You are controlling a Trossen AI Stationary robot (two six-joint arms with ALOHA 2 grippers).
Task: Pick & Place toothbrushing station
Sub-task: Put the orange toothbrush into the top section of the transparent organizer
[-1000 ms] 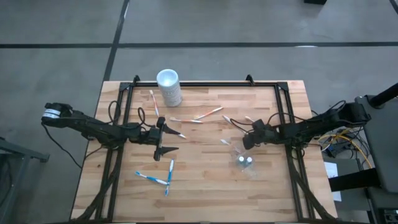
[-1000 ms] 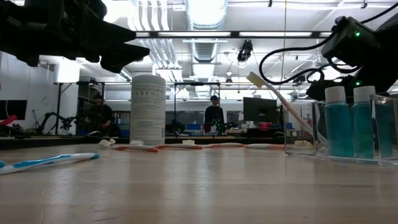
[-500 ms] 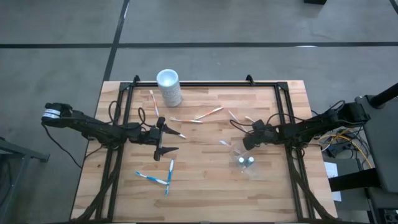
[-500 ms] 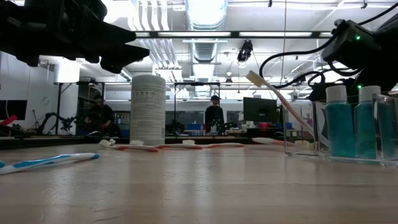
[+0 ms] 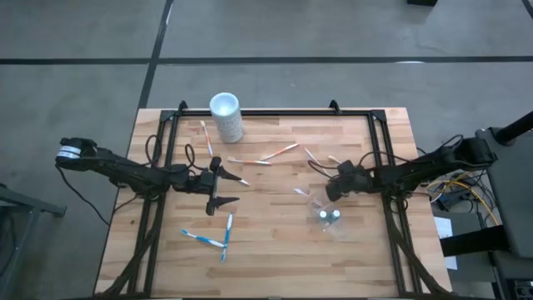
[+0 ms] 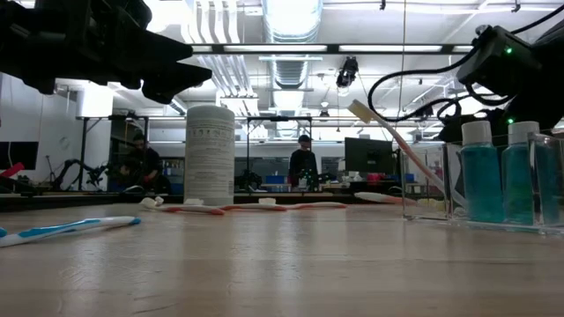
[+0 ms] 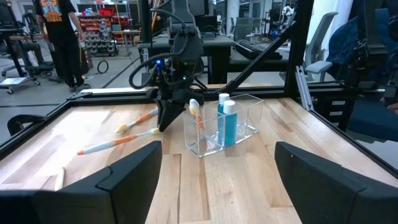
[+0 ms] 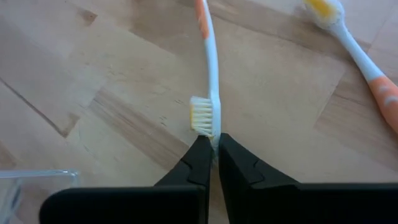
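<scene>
Wooden table [image 5: 275,250]: my right gripper [image 8: 213,151], at 3 o'clock, pinches an orange-and-white toothbrush [image 8: 209,74] just beside the clear cup [image 5: 329,215]; left gripper [image 5: 223,185], at 9, wide open, empty; white cup [image 5: 226,117] at 12.

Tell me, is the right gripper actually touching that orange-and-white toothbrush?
Touching. In the right wrist view the right gripper is shut on the orange-and-white toothbrush, its fingertips pinched on the tip of the head just past the bristles.
</scene>
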